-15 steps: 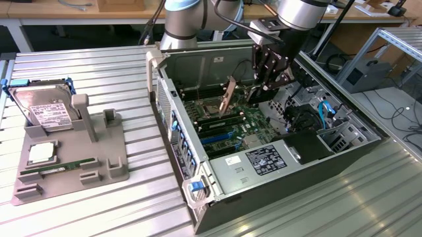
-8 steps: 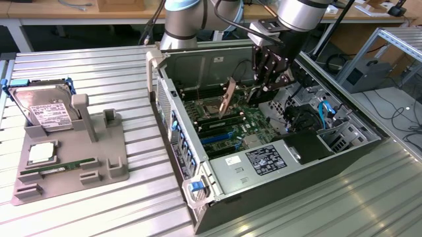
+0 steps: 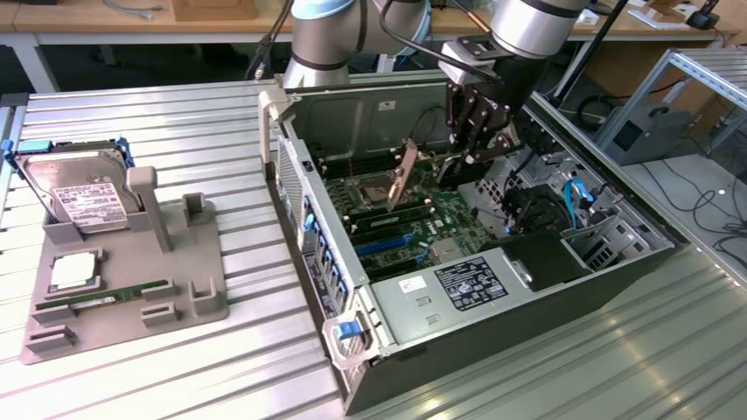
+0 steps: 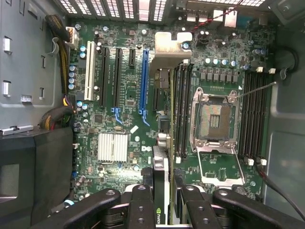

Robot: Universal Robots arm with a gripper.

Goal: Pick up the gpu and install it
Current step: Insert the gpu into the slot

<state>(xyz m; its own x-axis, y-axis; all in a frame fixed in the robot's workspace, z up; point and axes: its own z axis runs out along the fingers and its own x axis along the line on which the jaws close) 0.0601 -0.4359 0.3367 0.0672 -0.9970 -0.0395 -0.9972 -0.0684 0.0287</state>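
The big open computer case [image 3: 491, 350] lies on the metal table [image 3: 175, 385]. Inside it are the green board [image 3: 450, 219], a silver power box [image 3: 467, 284] with a label, and a blue cable [image 3: 575, 197]. The gripper [image 3: 477, 156] reaches down into the case. Its jaws are clamped on the gpu [image 3: 404, 175] — the thin card hangs on its edge, a bit tilted, low over the board. I cannot tell if it touches the board.

On the exterior view's left sits a grey tray [image 3: 129, 262]. It holds a hard drive [image 3: 87, 197] standing up, a green memory stick [image 3: 100, 300] lying flat, and a small square chip [image 3: 73, 271].

The wrist view looks along the card — the black fingers [image 4: 140, 205] press its two sides. Under it, the card lines up between the long blue slot [image 4: 144, 81] and the dark memory slots [image 4: 183, 109]. The square chip socket [image 4: 213, 117] is just past those.
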